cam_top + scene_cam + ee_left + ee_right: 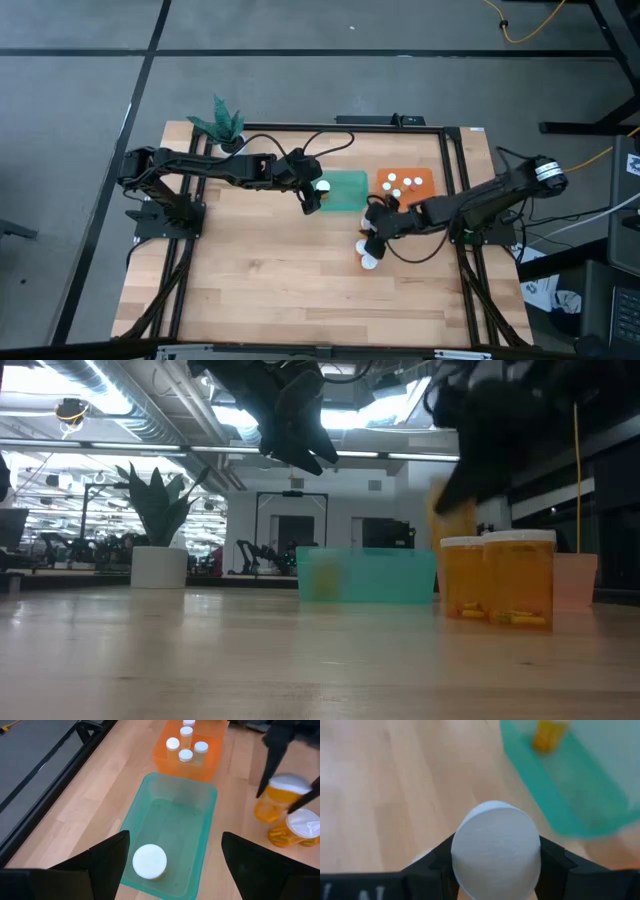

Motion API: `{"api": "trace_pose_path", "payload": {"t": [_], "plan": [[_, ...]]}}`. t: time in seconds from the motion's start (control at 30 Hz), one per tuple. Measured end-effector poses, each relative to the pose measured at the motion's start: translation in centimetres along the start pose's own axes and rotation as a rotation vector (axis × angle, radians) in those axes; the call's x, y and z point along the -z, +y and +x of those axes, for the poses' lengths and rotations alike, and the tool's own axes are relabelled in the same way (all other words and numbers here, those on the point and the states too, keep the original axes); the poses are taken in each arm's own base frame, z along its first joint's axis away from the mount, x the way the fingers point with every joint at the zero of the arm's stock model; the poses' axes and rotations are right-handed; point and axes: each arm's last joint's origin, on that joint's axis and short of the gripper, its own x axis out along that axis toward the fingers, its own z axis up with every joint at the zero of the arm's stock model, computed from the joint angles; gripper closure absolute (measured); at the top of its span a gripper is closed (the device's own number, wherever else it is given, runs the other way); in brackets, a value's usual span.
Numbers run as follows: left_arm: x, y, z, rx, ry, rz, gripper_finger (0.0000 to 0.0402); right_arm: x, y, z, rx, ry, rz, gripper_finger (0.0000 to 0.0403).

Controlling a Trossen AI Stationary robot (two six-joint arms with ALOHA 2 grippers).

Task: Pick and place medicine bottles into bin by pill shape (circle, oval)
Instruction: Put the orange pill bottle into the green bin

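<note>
My right gripper (378,228) is shut on a medicine bottle (495,852), amber with a white cap, near the green bin's (348,190) near right corner. Two more bottles (462,575) (518,575) stand on the table beside it. My left gripper (172,850) hangs open above the green bin's left end, clear of the one bottle (150,861) that stands on the bin's floor. The orange bin (425,178), to the right of the green one, holds several upright bottles (185,755). My right gripper pinches the bottle between its two fingers (445,857) at the white cap's rim (462,835), one finger on each side. The fingers slant down onto it from the table's right. The amber body (272,802) hangs below the cap, lifted clear of the table.
A white pot with a green plant (225,125) stands at the table's far left corner. The two bins sit side by side at the far middle. Bare wood lies along the table's near side and left.
</note>
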Motion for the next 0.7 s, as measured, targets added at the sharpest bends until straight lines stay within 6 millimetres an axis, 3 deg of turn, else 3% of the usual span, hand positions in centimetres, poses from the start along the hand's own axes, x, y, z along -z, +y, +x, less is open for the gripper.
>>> {"api": "trace_pose_path", "payload": {"t": [0.13,0.3,0.47,0.7], "plan": [[0.0,0.0,0.0,0.0,0.001,0.0,0.0094,-2.6,0.1,-1.0,0.019,-0.097,-0.075,0.0223],[0.0,0.0,0.0,0.0,0.001,-0.004,0.0094,-5.2,-1.9,-0.4,0.126,-0.154,-0.101,0.0224],[0.1,0.0,0.0,-0.003,0.013,-0.005,0.0094,-6.6,-4.7,1.9,0.134,-0.13,-0.082,0.0225],[0.5,0.1,-0.2,-0.01,0.05,0.004,0.0094,-7.0,-7.4,5.8,0.125,-0.079,-0.056,0.0225]]}}
